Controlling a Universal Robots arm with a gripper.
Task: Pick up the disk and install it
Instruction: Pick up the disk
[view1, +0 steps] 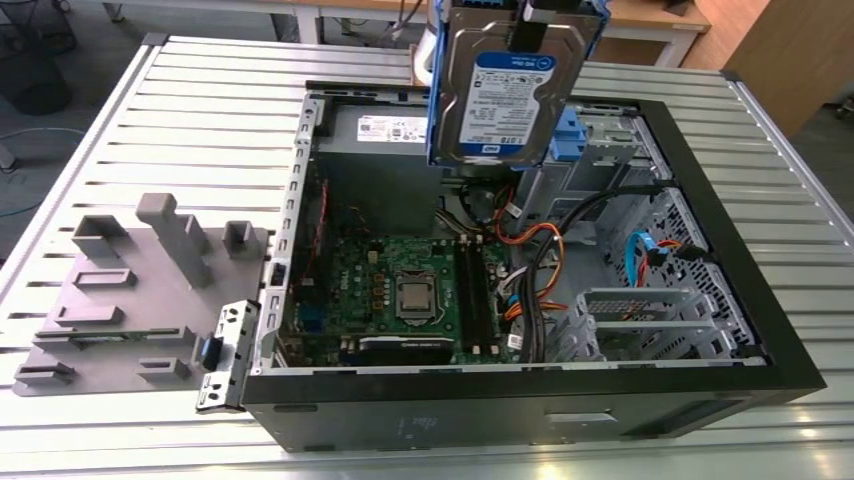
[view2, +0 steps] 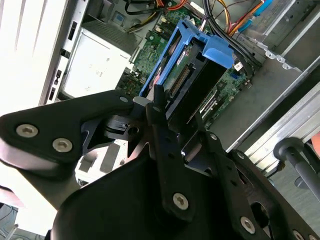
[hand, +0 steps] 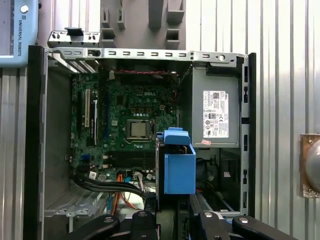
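Disk (view1: 511, 90) hangs upright, long axis vertical, clamped in my claw (view2: 176, 122), directly above the open computer case (view1: 534, 415) on the table (view1: 200, 110), beside the power supply (view1: 374, 130).

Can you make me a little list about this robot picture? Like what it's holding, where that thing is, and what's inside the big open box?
held thing: the disk, in its blue bracket
gripper: gripper shut on the disk
where the disk is: up in the air, on edge, over the open computer case
installed: not yet
inside the case: green motherboard, grey power supply, cables
beside the case: grey moulded block, on the exterior view's left
underneath: slatted metal table
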